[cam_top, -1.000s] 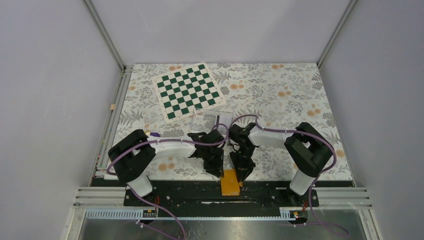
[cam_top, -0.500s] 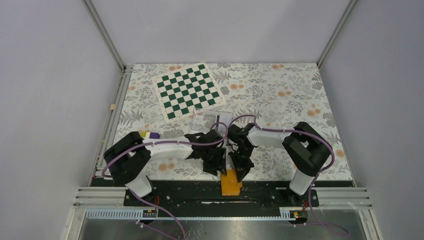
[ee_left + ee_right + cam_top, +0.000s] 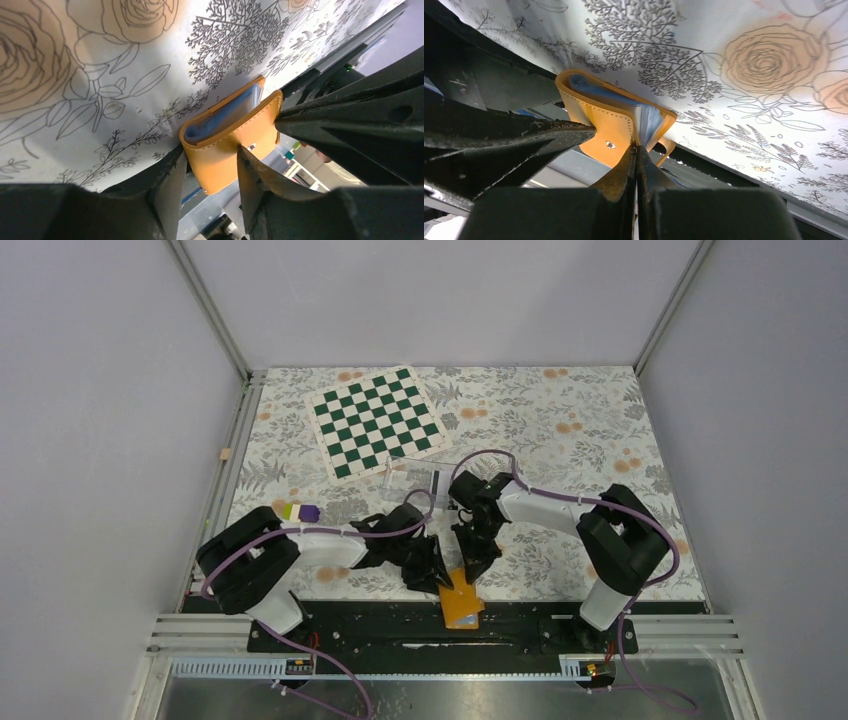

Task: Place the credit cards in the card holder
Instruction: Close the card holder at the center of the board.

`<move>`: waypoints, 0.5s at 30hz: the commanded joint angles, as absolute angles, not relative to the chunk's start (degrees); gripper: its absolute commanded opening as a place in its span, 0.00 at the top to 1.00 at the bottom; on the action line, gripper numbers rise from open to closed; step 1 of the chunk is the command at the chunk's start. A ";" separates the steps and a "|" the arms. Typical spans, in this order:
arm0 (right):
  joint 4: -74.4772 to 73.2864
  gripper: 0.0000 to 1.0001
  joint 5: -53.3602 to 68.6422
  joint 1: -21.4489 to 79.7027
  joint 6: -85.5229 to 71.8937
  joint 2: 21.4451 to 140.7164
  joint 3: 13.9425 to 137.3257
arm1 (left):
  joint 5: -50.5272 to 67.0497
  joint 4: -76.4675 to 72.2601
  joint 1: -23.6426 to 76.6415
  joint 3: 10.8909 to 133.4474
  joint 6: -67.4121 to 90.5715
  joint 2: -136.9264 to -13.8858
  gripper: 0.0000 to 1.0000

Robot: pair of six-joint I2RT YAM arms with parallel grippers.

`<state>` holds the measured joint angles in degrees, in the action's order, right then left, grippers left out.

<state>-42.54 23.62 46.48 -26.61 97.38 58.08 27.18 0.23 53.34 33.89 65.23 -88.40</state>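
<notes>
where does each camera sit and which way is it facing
top external: above and behind the bases, looking down on the table; both arms show, left gripper and right gripper at the card holder.
left wrist: on the left arm, looking low along its parted fingers, which flank the card holder.
right wrist: on the right arm, looking along its closed fingers at the card holder's flap.
shared: all three show the card holder.

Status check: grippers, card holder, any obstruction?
Left gripper parted around card holder. Right gripper shut, tips at its cover edge. Holder ajar at near edge of table. Nothing in the way.
</notes>
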 commanded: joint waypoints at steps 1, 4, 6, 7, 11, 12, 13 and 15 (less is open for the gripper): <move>-41.82 0.95 23.36 44.33 -26.85 96.24 59.27 | 25.87 -5.00 52.22 33.60 66.80 -91.03 0.61; -41.55 0.67 23.22 43.51 -26.91 94.73 57.21 | 23.86 0.31 52.20 35.71 64.78 -91.06 0.66; -41.10 0.54 23.37 43.23 -27.02 93.86 55.50 | 22.71 4.22 52.15 37.37 63.00 -91.52 0.68; -40.69 0.50 23.81 43.21 -27.14 93.53 54.60 | 22.49 5.79 52.16 38.24 62.17 -92.20 0.69; -37.59 0.44 26.71 43.20 -28.94 93.34 50.60 | 22.30 7.82 52.12 40.00 60.42 -93.16 0.69; -36.57 0.44 27.60 43.18 -29.68 93.75 49.56 | 22.30 7.82 52.13 40.16 60.34 -93.31 0.69; -35.46 0.44 28.71 43.20 -30.09 94.49 48.60 | 22.30 7.80 52.12 40.31 60.26 -93.53 0.69; -33.06 0.45 30.63 43.21 -31.06 96.16 46.94 | 22.73 7.37 52.15 40.59 60.22 -94.05 0.69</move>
